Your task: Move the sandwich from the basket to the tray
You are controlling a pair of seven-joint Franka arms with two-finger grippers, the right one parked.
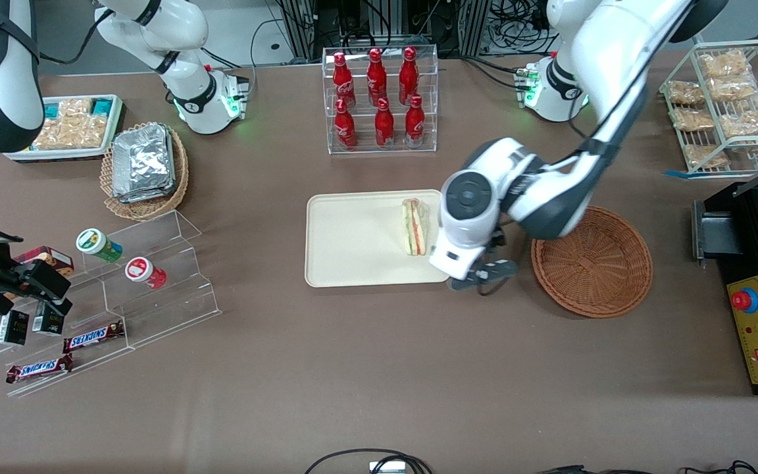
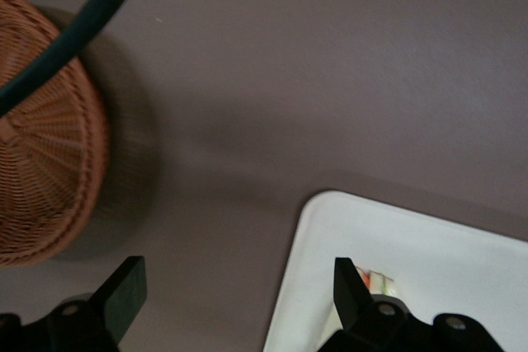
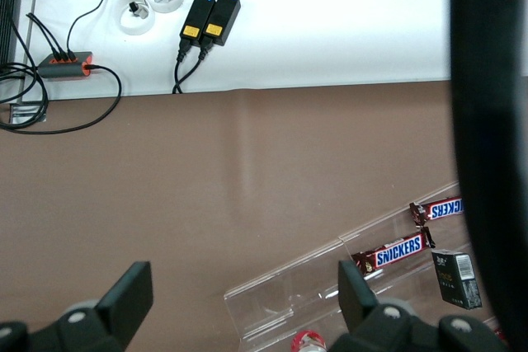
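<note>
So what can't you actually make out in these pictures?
- Front view: the gripper sits partly under its own wrist, beside the tray.
- Left wrist view: the sandwich shows only a sliver past one finger.
- Left wrist view: the basket is cut off at the edge.

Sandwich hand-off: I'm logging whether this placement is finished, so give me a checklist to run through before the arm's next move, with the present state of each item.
1. Sandwich lies on the tray: ok.
2. Sandwich fully inside the tray's rim, at the edge nearest the basket: ok.
3. Basket holds nothing: ok.
4. Gripper open with nothing between its fingers: ok.
5. Gripper clear of the sandwich, over the tray's edge and the bare table between tray and basket: ok.
6. Sandwich wrap intact: cannot tell.
</note>
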